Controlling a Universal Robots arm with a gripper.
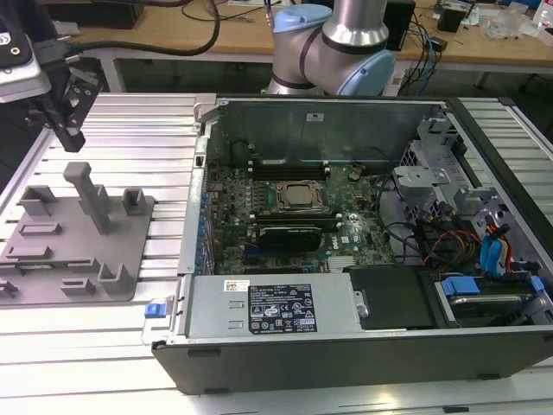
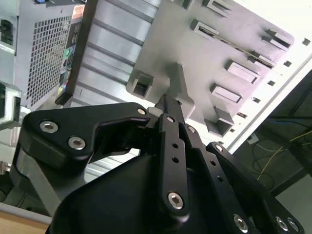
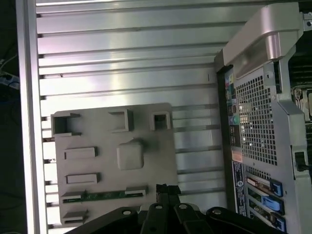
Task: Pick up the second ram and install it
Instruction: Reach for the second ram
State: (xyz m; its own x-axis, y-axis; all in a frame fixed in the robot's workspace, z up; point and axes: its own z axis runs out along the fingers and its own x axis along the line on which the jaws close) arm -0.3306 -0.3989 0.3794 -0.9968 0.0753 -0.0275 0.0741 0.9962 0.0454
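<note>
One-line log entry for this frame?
gripper: shut, empty, over gray fixture tray | second ram: lying in tray slot, ungripped | install: not done

your exterior view looks down at a slant onto the open computer case (image 1: 346, 216), wide enough to catch the grey tray (image 1: 78, 233) at the exterior view's left. both wrist views sit behind the gripper (image 3: 167, 187). the first faces straight down on that tray from well above, while the second slants along the fingers (image 2: 168, 117). all three share tray and case.
</note>
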